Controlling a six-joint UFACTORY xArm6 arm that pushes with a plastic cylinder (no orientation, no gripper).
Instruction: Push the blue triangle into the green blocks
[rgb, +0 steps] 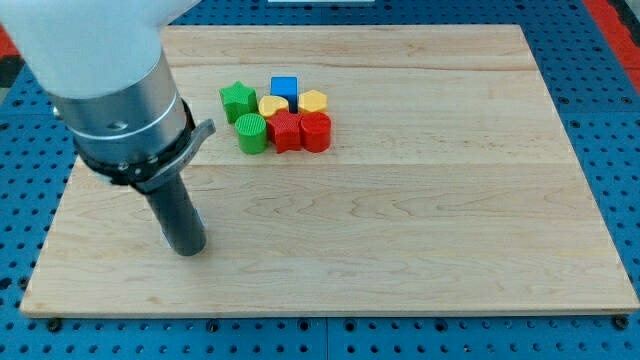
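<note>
My tip (188, 250) sat near-left, well apart from the cluster; bare rod, no jaws to judge. Blue cube was at the far edge, green star (238, 100) just left, green cylinder (250, 133) nearer. Best: push the blue triangle at my tip away from the near edge, toward the green blocks.

Green star (237, 98) and cylinder (251, 133), blue cube (285, 87), two yellow blocks (313, 101), two red blocks (315, 131)

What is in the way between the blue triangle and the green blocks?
Nothing visible sits between the blue triangle and the green blocks. My tip is at the triangle, toward the view's bottom left.
</note>
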